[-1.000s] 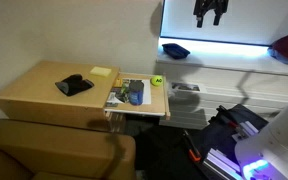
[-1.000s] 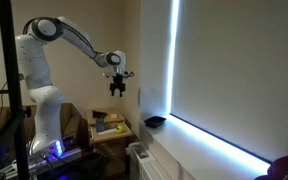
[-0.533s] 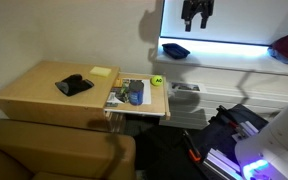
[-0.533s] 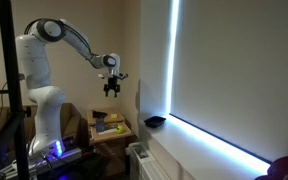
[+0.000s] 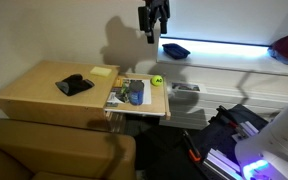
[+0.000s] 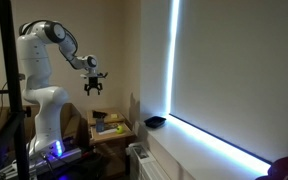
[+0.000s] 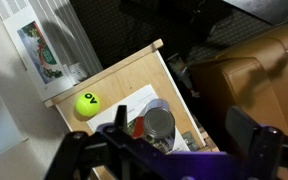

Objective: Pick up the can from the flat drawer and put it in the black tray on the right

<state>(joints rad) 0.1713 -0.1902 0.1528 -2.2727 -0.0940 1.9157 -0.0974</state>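
Pincer (image 5: 152, 38) apart, empty, high over drawer (image 5: 154, 104). I hang it there so wrist camera sees can (image 7: 160, 123) near ball (image 7: 87, 103). Tray (image 5: 174, 50) sits on ledge.

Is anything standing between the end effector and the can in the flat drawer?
Nothing visible does. The end effector hangs high above the flat drawer, and the can lies uncovered there. The yellow-green ball sits apart from it, to one side.

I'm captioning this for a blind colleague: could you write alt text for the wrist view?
Seen from above, the can stands in the flat drawer, with a yellow-green ball near it. The open gripper hangs above, blurred at the bottom edge.
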